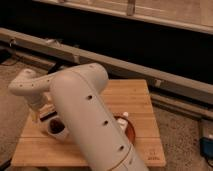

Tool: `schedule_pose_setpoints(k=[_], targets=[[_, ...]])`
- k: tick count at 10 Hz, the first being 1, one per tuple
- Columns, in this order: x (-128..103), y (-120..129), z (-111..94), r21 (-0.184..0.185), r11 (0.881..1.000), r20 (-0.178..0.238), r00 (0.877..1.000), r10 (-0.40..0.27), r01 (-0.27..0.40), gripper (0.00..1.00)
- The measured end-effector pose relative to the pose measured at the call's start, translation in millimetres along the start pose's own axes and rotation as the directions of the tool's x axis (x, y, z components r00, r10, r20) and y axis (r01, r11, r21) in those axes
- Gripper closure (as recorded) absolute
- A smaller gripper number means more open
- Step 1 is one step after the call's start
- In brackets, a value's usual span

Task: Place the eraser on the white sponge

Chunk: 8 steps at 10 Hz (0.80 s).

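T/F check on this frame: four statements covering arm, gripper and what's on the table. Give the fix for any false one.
1. The bulky white robot arm hides much of the light wooden table. True.
2. The gripper hangs over the table's right edge. False: it is low at the table's left side, beside the small white cup with a dark inside. It is open and largely tucked behind the arm.
3. That cup lies tipped on its side. False: it stands upright.
4. A round reddish-brown object shows just right of the arm. True.
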Motion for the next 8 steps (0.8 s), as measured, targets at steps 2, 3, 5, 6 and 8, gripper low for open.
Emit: schedule_pose_setpoints(k=[2, 3, 5, 6, 8], targets=[[0, -1, 0, 0.0, 1.0, 0.0, 1.0, -0.001, 0.001, 0.2], [0, 0, 0, 0.001, 1.0, 0.001, 1.0, -0.001, 0.001, 0.2], [-1, 0, 0, 0.0, 1.0, 0.001, 1.0, -0.001, 0.001, 0.2], [-1, 0, 1, -0.002, 1.0, 0.001, 1.0, -0.006, 0.006, 0.2], [10, 8, 7, -0.015, 0.999, -0.023, 0.999, -0.03, 0.03, 0.2]])
